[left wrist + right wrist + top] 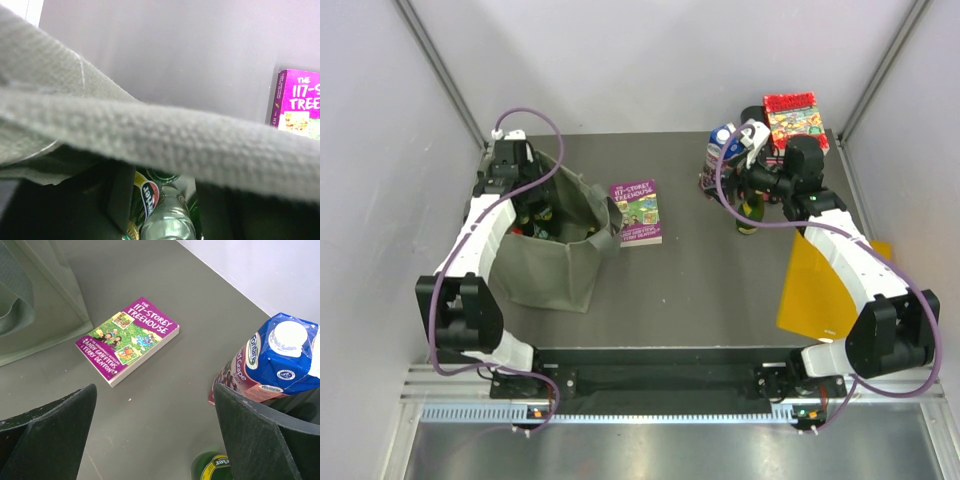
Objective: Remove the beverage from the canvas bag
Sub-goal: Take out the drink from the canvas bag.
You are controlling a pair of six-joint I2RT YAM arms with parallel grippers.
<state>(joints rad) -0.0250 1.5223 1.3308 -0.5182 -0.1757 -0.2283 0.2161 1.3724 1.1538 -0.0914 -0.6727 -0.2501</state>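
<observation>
At table [720, 290] left, canvas bag [555, 262] stands open with bottles [170, 227] inside. Dipped in, left gripper [167, 200] has fingers either side of them; grip unclear, can't tell. Far right, right gripper [155, 440] spread wide over green bottle [214, 466] beside juice carton [270, 360].

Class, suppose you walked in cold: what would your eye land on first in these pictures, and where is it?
The bright purple book lies flat mid-table, just right of the slumped olive bag, whose open mouth shows bottles inside. At the far right a blue-topped juice carton stands upright, with a yellow sheet by the right edge.
</observation>
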